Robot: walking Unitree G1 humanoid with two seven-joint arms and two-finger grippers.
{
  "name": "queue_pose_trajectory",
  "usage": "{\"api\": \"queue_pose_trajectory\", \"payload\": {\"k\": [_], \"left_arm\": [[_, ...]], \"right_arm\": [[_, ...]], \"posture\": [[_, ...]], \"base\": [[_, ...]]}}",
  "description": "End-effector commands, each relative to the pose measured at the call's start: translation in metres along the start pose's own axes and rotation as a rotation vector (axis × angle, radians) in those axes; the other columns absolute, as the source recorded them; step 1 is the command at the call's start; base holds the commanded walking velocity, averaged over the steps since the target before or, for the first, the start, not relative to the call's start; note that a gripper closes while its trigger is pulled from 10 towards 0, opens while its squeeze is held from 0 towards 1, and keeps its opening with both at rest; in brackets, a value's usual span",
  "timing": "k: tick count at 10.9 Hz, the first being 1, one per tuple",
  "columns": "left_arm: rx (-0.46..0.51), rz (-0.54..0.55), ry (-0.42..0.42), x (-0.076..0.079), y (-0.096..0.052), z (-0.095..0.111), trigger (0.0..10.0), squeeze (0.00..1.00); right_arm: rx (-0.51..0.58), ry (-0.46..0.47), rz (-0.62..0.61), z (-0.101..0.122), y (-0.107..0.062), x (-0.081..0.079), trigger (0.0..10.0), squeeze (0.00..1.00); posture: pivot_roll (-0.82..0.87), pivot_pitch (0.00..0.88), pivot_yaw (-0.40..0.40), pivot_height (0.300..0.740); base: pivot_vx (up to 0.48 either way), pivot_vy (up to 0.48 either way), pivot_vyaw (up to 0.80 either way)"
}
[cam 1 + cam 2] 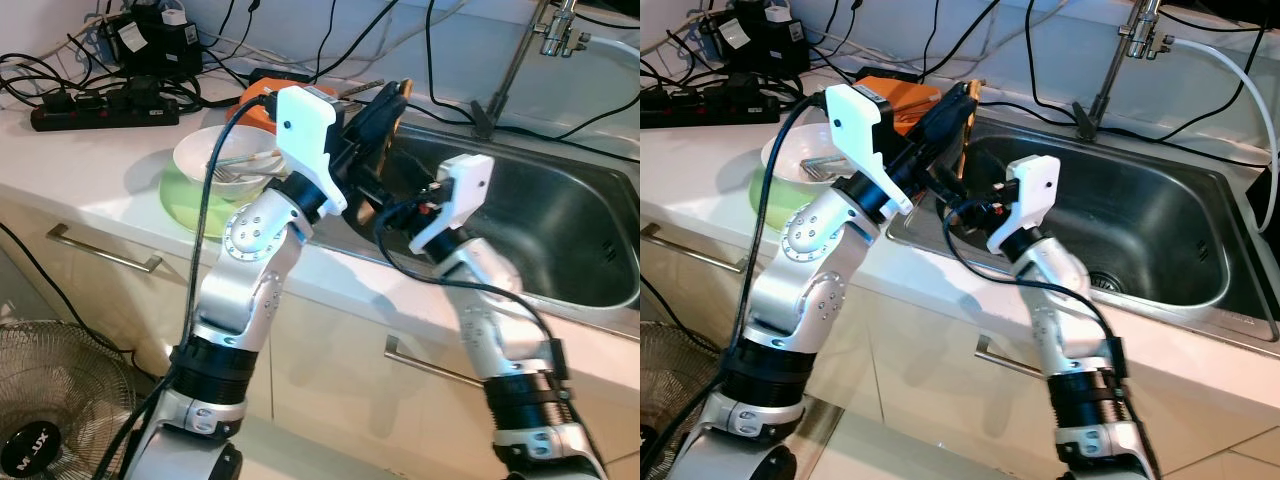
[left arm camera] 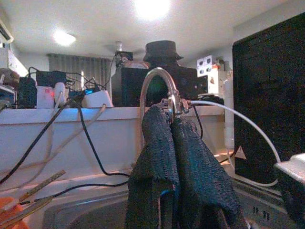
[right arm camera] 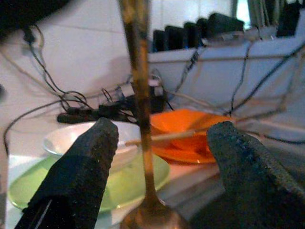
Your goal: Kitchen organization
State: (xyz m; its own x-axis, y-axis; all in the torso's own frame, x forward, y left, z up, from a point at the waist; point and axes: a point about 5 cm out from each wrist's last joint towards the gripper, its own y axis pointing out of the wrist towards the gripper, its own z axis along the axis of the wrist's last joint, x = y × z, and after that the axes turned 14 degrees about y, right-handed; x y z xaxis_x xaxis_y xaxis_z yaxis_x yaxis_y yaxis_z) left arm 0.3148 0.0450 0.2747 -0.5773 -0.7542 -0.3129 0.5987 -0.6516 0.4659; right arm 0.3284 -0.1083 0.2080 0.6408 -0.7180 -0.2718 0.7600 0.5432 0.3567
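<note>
A home kitchen; a steel sink (image 1: 1160, 230) is set in a pale counter (image 1: 90, 170) under a tap (image 1: 1137, 30); drawers with bar handles (image 1: 100, 250) sit below; bowls (image 1: 215, 170) stand beside the sink (a power strip (image 1: 100, 108) and cables crowd the counter's back); a fan (image 1: 50, 400) stands on the floor.

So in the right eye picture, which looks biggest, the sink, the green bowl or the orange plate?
1. sink
2. green bowl
3. orange plate

The plate sits farther back and half hidden, so bowl versus plate is unsure.
</note>
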Motion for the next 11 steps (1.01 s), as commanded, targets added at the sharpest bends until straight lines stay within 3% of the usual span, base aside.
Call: {"api": "queue_pose_trajectory", "payload": {"k": [1, 7, 8, 9, 11], "left_arm": [[0.003, -0.014, -0.004, 0.002, 0.0, 0.001, 10.0, 0.0], [0.009, -0.046, -0.029, 0.007, 0.001, 0.002, 10.0, 0.0], [0.009, -0.05, -0.031, 0.007, 0.001, 0.003, 10.0, 0.0], [0.01, -0.052, -0.032, 0.008, 0.002, 0.003, 10.0, 0.0], [0.01, -0.055, -0.034, 0.008, 0.002, 0.003, 10.0, 0.0]], "right_arm": [[0.007, 0.003, 0.028, 0.003, -0.001, -0.003, 10.0, 0.0], [-0.027, -0.015, -0.002, -0.008, 0.002, -0.004, 10.0, 0.0], [-0.039, -0.034, -0.025, -0.011, 0.002, -0.001, 2.9, 0.0], [-0.041, -0.038, -0.018, -0.011, 0.001, -0.002, 0.0, 0.0], [-0.044, -0.039, -0.015, -0.013, 0.002, -0.003, 0.0, 0.0]], "posture": [[0.21, 0.022, -0.038, 0.74], [0.22, 0.015, -0.037, 0.74], [0.22, 0.015, -0.035, 0.74], [0.22, 0.015, -0.034, 0.74], [0.21, 0.016, -0.028, 0.74]], "base": [[0.0, 0.0, 0.0], [0.0, 0.0, 0.0], [0.0, 0.0, 0.0], [0.0, 0.0, 0.0], [0.0, 0.0, 0.0]]}}
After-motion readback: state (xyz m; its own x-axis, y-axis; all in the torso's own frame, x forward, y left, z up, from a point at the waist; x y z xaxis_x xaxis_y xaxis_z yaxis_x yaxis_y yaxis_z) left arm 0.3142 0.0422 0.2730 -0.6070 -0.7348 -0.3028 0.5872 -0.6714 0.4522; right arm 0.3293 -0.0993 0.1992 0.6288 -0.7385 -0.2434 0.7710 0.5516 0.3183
